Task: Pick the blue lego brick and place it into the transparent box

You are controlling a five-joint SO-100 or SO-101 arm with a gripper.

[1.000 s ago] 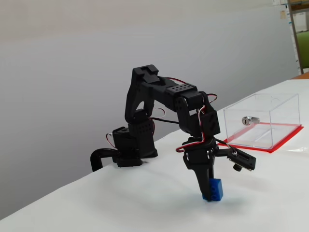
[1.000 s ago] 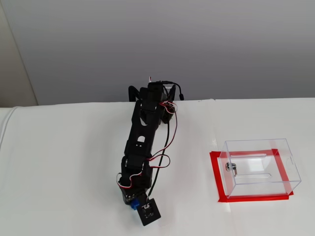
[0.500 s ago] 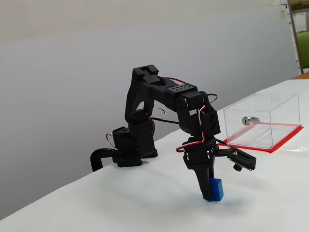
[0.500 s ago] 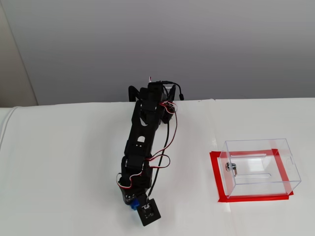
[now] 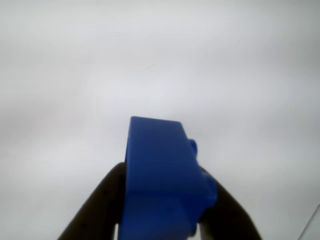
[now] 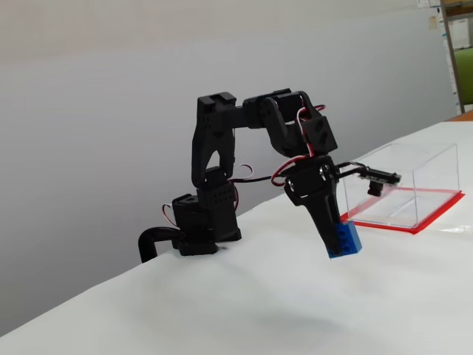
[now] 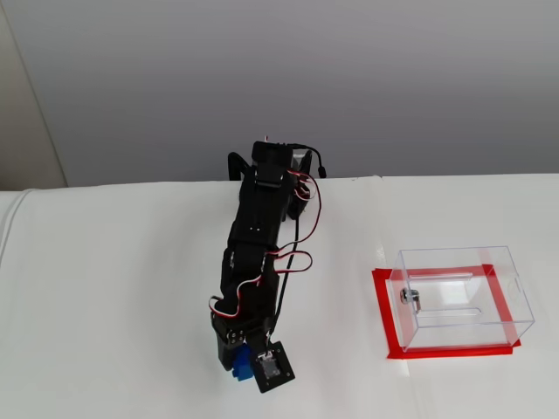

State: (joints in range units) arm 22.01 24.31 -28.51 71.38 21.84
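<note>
My gripper [image 6: 341,245] is shut on the blue lego brick [image 6: 346,241] and holds it clear above the white table. In the wrist view the brick [image 5: 162,180] fills the lower middle, clamped between two dark fingers [image 5: 100,205]. From above, the brick [image 7: 241,367] peeks out under the wrist at the arm's near end. The transparent box [image 6: 414,185] on its red base stands to the right of the gripper, apart from it. In a fixed view from above the box [image 7: 461,297] sits on the right with a silver lock fitting [image 7: 411,298] on its left wall.
The arm's black base [image 6: 201,222] is clamped at the table's back edge [image 7: 131,185]. A grey wall [image 7: 349,78] runs behind the table. A shelf [image 6: 458,44] shows at the far right.
The arm has lifted: the gripper with the blue brick rose off the table and swung slightly toward the box. The box has not moved.
</note>
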